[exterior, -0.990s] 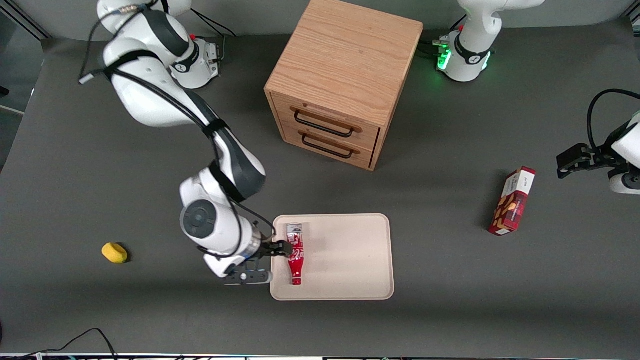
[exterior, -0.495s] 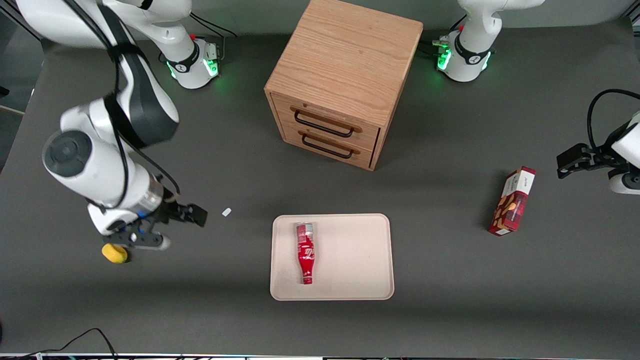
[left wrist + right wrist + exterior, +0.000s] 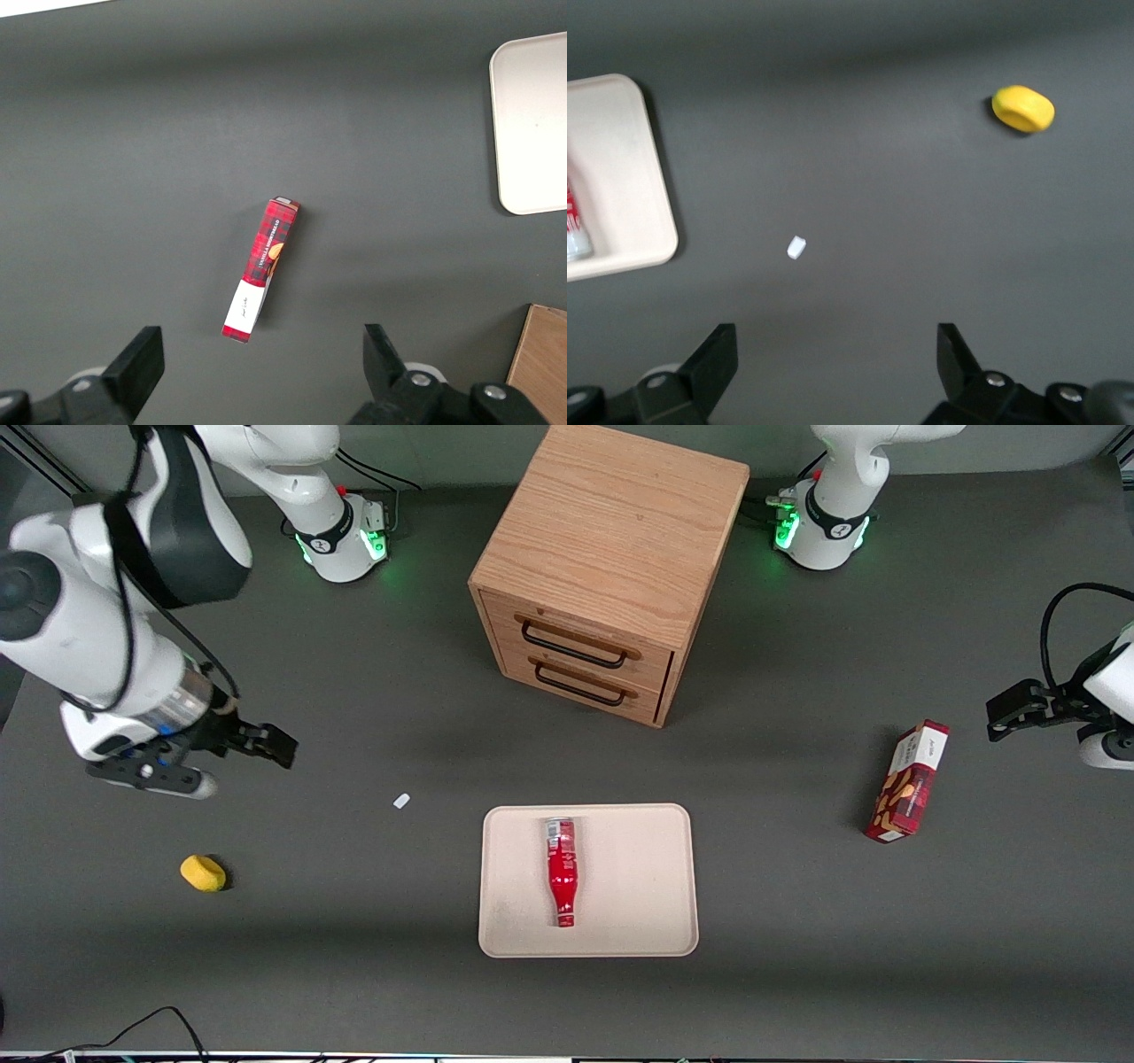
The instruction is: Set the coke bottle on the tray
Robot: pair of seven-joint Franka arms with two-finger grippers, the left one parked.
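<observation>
My count: one coke bottle [image 3: 562,872], one tray [image 3: 638,877], one two-drawer wooden cabinet [image 3: 611,558], one red snack box [image 3: 907,781], one yellow lump [image 3: 203,872], one white scrap [image 3: 401,801]. My gripper [image 3: 266,746], fingers spread, hangs above the table toward my end.

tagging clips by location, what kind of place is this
Probably a robot lab bench: a dark mat with staged props, a bottle lying on a tray, and a small wooden drawer unit. The open gripper hangs empty toward the working arm's end.

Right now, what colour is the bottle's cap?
Red, like the coke bottle body; front view shows it best.
</observation>
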